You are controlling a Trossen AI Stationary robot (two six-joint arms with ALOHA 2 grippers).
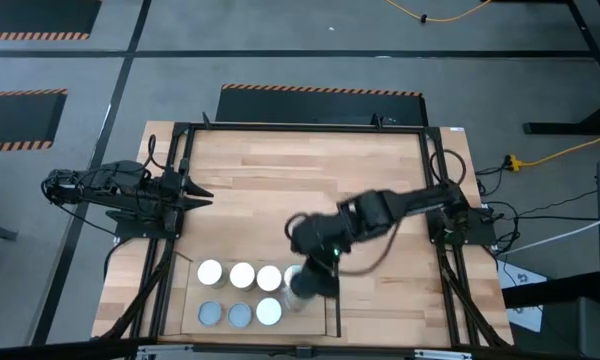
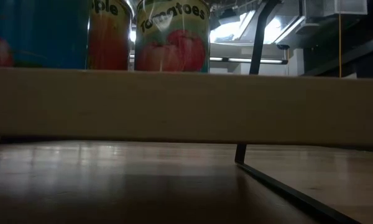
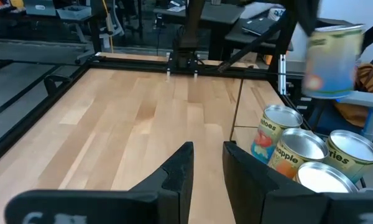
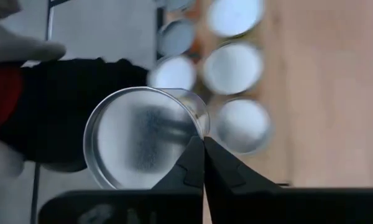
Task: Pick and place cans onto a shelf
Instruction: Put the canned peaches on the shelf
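Note:
The shelf (image 1: 308,322) lies at the table's near edge, left of the middle. Several cans (image 1: 242,275) stand upright on it in two rows, their round tops up. In the low view, labelled cans (image 2: 172,37) stand on the shelf board (image 2: 186,106). My right gripper (image 1: 313,280) hangs over the shelf's right end, shut on one silver-topped can (image 4: 143,137), which shows blurred in the left wrist view (image 3: 332,59). At the table's left edge my left gripper (image 1: 195,192) (image 3: 208,158) waits open, holding nothing. My right gripper pinches the can's raised top rim (image 4: 201,127) between its two fingers. The fingers come slanting down from above, from the table's right side. The can hangs below them, roughly upright and lifted clear above the cans on the shelf.
Bare wooden tabletop (image 1: 310,170) spreads over the far half and the right side. Black frame rails (image 1: 440,250) run along the table's edges. The shelf's right end, beside the standing cans, is bare board. A dark and red shape (image 4: 25,112) shows beyond the near edge.

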